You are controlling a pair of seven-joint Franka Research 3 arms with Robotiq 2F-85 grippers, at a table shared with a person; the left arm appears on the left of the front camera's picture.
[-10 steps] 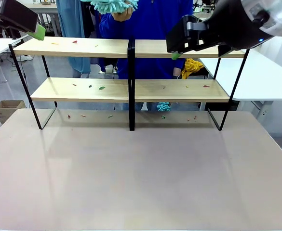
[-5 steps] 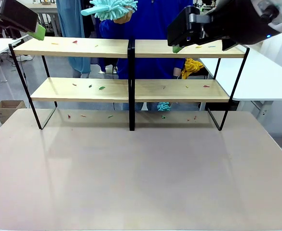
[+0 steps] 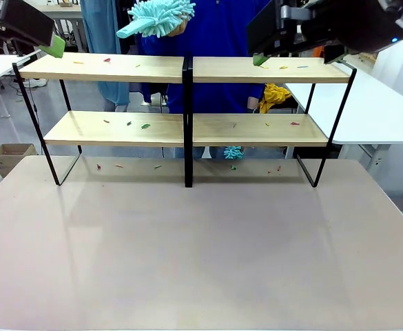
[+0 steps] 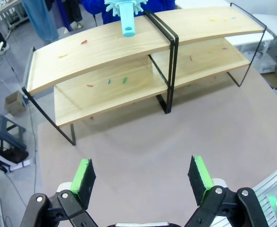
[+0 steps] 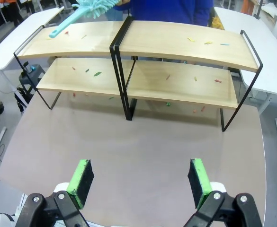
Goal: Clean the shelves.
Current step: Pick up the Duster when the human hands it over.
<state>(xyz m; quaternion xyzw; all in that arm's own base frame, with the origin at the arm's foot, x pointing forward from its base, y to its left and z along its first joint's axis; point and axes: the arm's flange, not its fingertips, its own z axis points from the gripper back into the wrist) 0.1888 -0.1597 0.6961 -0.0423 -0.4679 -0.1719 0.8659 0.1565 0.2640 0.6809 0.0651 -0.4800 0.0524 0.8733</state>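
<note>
Your left claw (image 4: 142,174) and right claw (image 5: 140,176) hang spread, empty. Scraps (image 3: 145,126) litter every board of the shelves (image 3: 118,67). The person holds the duster (image 3: 161,14), so the cleaning looks barely begun.

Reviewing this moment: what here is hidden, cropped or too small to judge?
- Front view: the left gripper is cut by the top-left edge; one green pad shows.
- Front view: the person's hand is mostly hidden behind the teal duster.
- Every view: the coloured scraps on the shelves are too small to identify.
- Front view: a yellow thing is partly hidden behind the shelves.
</note>
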